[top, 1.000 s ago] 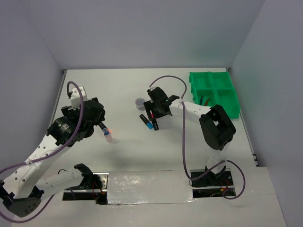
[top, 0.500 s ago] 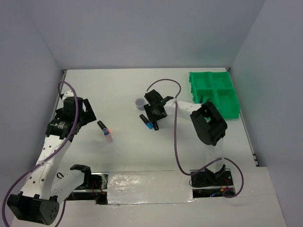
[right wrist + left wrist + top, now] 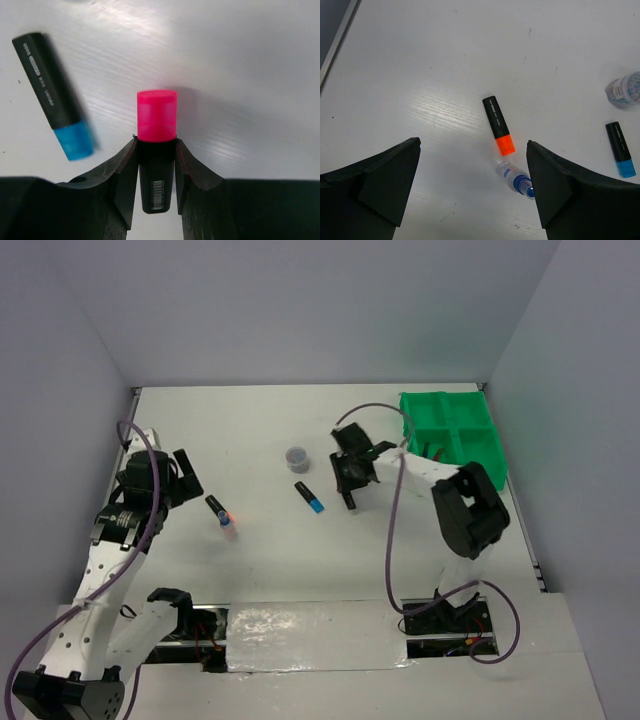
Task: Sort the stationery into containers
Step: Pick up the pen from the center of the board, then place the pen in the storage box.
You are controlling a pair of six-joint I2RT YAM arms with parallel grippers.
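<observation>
The right pincer (image 3: 156, 146) is pressed onto a pink-capped highlighter (image 3: 157, 116), which is gripped by its black barrel with the cap pointing out past the fingertips, over the table (image 3: 240, 60); a blue-capped highlighter (image 3: 54, 95) is seen lying flat on the table to one side; from above, this pincer is found between the blue-capped highlighter and the green tray (image 3: 450, 430), apart from both; the left pincer (image 3: 472, 145) is spread wide, with bare table showing between its fingers; beneath it an orange-capped highlighter (image 3: 498, 125) is laid flat, its cap just beside a small clear bottle (image 3: 515, 178); a round grey pot (image 3: 296, 455) is set near the blue-capped highlighter.
</observation>
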